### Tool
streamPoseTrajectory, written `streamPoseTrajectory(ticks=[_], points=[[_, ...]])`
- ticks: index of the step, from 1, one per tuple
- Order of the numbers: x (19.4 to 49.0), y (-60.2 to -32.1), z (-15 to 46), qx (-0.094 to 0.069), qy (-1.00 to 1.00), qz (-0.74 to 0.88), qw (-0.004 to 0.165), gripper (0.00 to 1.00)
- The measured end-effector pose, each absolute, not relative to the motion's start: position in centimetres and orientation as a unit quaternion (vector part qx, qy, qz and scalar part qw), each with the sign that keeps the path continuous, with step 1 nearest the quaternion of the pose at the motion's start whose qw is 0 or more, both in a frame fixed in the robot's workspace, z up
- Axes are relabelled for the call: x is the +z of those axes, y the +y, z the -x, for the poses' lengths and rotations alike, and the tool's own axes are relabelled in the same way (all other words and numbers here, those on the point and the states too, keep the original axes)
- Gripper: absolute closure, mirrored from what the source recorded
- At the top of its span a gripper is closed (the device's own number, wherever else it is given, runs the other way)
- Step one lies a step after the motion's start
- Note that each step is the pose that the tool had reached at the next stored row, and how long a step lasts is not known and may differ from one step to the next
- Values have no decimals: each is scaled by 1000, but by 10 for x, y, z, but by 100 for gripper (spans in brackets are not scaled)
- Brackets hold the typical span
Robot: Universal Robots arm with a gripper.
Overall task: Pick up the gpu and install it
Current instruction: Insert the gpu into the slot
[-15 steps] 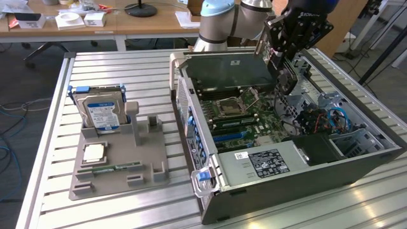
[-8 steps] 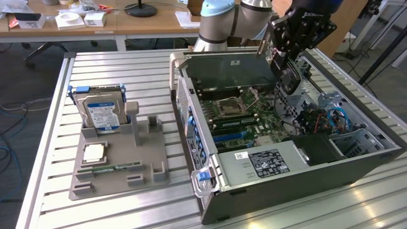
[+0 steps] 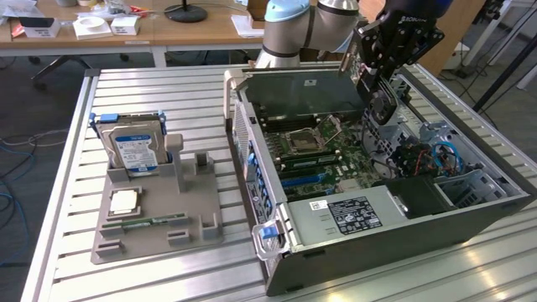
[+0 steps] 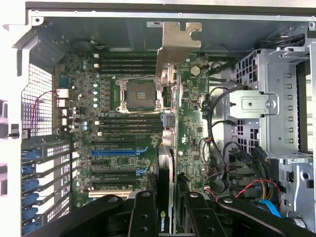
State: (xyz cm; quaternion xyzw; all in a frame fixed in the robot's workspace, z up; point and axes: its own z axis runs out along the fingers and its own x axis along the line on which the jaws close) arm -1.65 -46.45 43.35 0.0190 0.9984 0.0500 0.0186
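Observation:
The gpu [image 3: 375, 94] is a thin black card that hangs edge-down over the far side of the open computer case [image 3: 268, 207], above the motherboard [image 3: 323, 151]. My gripper [image 3: 379, 68] is shut on its top edge. In the wrist view the gpu [image 4: 168, 148] shows edge-on, and its pale metal bracket [image 4: 175, 44] is at the end farthest from the fingers [image 4: 143, 215]. It hangs over the motherboard [image 4: 192, 123] beside the CPU socket [image 4: 137, 95]. The blue and black expansion slots [image 4: 113, 152] lie off to one side of the card.
At the exterior view's left, a grey holder [image 3: 193, 236] carries a silver hard drive [image 3: 134, 148], a processor chip [image 3: 124, 201] and a green memory stick [image 3: 151, 221]. Inside the case are the power supply [image 3: 353, 214], drive cages [image 4: 266, 103] and loose cables [image 3: 432, 157].

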Motion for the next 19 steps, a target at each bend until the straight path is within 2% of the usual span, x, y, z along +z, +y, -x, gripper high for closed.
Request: streamPoseTrajectory(ticks=[19], points=[[433, -465, 17, 51, 995, 90, 13, 74]])
